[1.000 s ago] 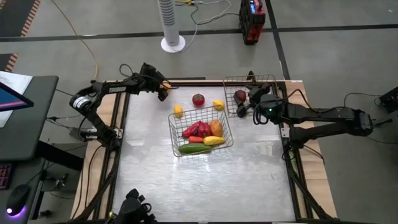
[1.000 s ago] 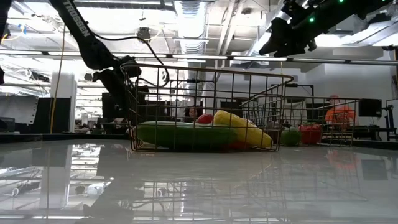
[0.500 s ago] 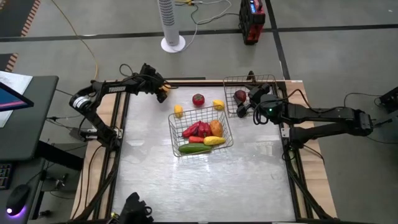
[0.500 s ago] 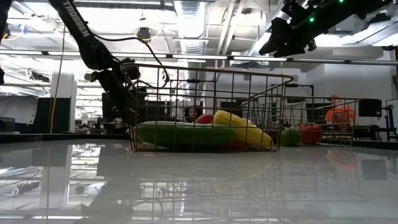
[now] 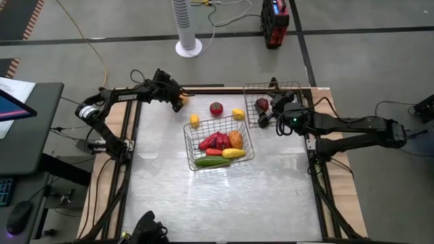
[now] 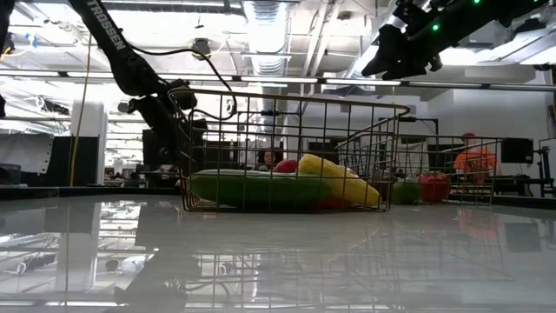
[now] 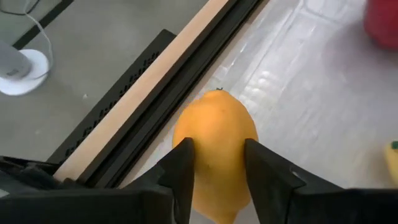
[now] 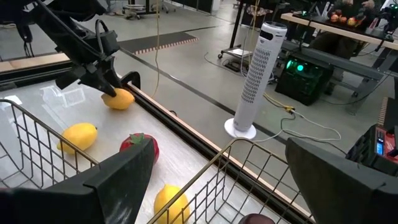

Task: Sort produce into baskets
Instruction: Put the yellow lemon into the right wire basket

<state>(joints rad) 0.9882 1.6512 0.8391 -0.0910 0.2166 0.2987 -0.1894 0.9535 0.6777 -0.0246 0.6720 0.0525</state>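
My left gripper had its jaws pressed on the lemon at the tabletop's far-left edge (long axis along my fingers); right gripper gaped empty.

Left end effector fingers either side of an orange-yellow lemon — touching it — beside the table's edge rail.

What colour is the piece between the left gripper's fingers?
Yellow-orange: a lemon-shaped piece between the left gripper fingers, clearest in the left wrist view.
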